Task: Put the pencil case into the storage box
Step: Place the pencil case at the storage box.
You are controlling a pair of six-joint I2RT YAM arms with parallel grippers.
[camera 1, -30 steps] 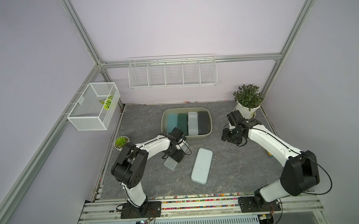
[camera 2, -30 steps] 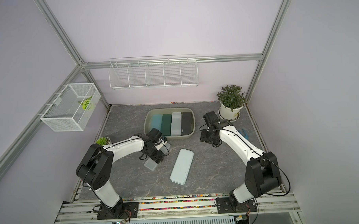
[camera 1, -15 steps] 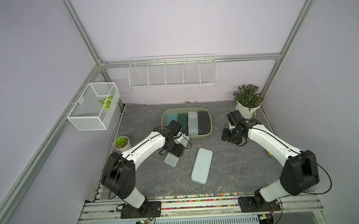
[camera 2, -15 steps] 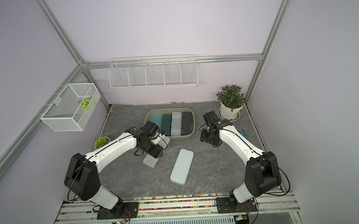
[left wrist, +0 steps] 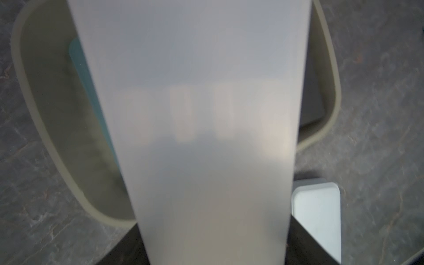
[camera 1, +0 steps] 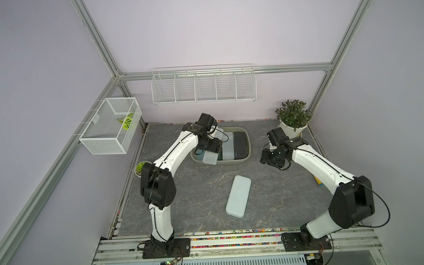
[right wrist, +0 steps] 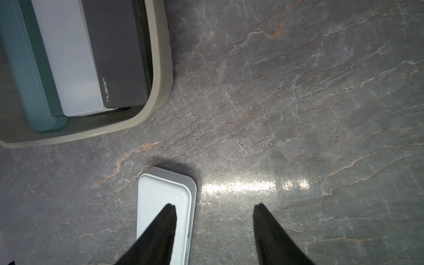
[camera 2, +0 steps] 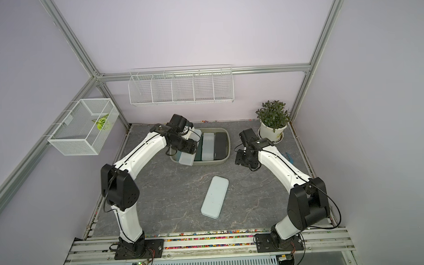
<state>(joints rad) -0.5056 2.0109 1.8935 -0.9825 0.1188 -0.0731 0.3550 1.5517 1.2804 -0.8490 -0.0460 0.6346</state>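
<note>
My left gripper [camera 1: 212, 149] is shut on a translucent white pencil case [camera 1: 210, 159] [left wrist: 206, 114], held tilted over the front-left part of the olive-grey storage box [camera 1: 249, 146] [left wrist: 23, 80]. Its lower end hangs just past the box's front rim. In the box lie teal [right wrist: 25, 80], white [right wrist: 71, 64] and dark grey [right wrist: 119, 57] cases side by side. Another pale pencil case [camera 1: 238, 199] [right wrist: 164, 195] lies flat on the table in front. My right gripper [camera 1: 271, 157] [right wrist: 214, 206] hovers open and empty to the right of the box.
A potted plant [camera 1: 293, 118] stands at the back right and a small plant [camera 1: 140, 167] at the left edge. A white mesh basket [camera 1: 111, 129] hangs on the left wall, a wire rack [camera 1: 203, 87] on the back wall. A yellow item [camera 1: 318, 181] lies by the right edge.
My left arm has lifted the translucent case off the table and carried it back over the box's front-left part. The right arm has not moved.
</note>
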